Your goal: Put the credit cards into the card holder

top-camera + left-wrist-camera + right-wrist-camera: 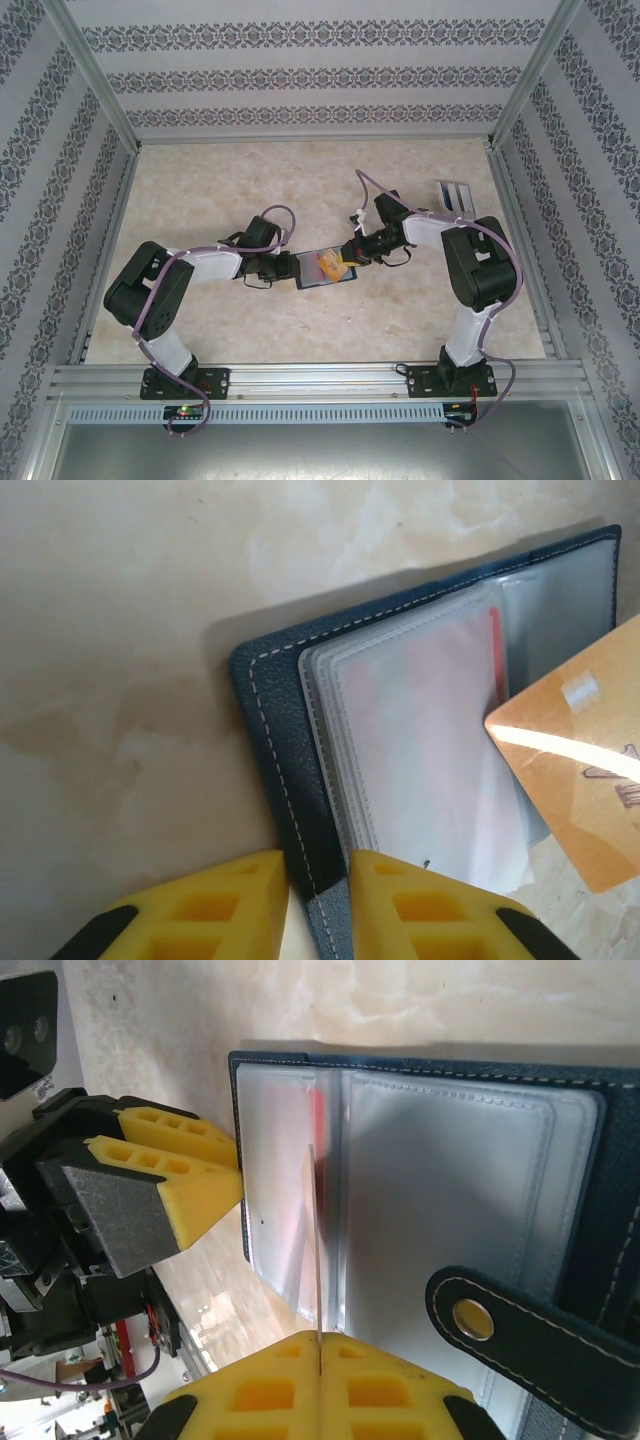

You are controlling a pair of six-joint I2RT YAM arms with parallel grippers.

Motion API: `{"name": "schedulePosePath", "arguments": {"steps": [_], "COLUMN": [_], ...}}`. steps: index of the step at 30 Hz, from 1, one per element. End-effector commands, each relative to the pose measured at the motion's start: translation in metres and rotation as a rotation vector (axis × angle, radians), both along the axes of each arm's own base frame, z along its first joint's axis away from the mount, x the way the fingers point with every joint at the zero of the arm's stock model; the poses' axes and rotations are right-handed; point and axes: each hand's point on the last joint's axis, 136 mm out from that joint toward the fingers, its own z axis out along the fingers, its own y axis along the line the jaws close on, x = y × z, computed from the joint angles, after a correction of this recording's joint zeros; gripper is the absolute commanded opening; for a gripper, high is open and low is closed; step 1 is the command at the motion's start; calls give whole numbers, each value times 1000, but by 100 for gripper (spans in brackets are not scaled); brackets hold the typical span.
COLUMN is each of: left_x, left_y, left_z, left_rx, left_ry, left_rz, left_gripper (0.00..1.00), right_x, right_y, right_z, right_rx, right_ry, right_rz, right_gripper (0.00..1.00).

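Yellow fingers of the right gripper (320, 1348) sit right up at the lens, clamped tight on a thin orange-gold plastic card (580, 770) held on edge, so from that wrist it's basically just a line. That card hangs over the clear plastic sleeves (450, 1160) of the dark navy leather-like card holder (275, 740); can't tell if its tip is inside one. The holder lies open flat around the middle of the marbled beige table (250, 180), a bit toward the near edge. Meanwhile the left gripper (315, 880) is part open around the holder's left cover edge, stitched navy between its fingers. One red card (494, 650) is already tucked in a sleeve, and the snap strap (473, 1320) lies across the right half. Off by the right edge, toward the far corner, there's a clear slotted plastic case (455, 193), well apart.
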Motion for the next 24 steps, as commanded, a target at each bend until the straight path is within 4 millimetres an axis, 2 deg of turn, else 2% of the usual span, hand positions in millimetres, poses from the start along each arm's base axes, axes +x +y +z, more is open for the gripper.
{"name": "schedulePosePath", "arguments": {"steps": [1, 9, 12, 18, 24], "left_x": [1, -1, 0, -2, -2], "left_y": [-3, 1, 5, 8, 6], "left_z": [-14, -18, -20, -27, -26], "left_rx": [32, 41, 66, 97, 93], "left_ry": [1, 2, 1, 26, 27], "left_rz": [6, 29, 40, 28, 22], "left_gripper": [24, 19, 16, 11, 10], "right_x": [0, -6, -7, -6, -12], "right_y": [2, -2, -10, -21, -13], "right_z": [1, -5, -8, 0, -3], "right_rx": [4, 18, 15, 50, 71], "right_ry": [-6, 0, 9, 4, 30], "right_rz": [7, -11, -30, -68, -47], "right_gripper": [0, 0, 0, 0, 0]}}
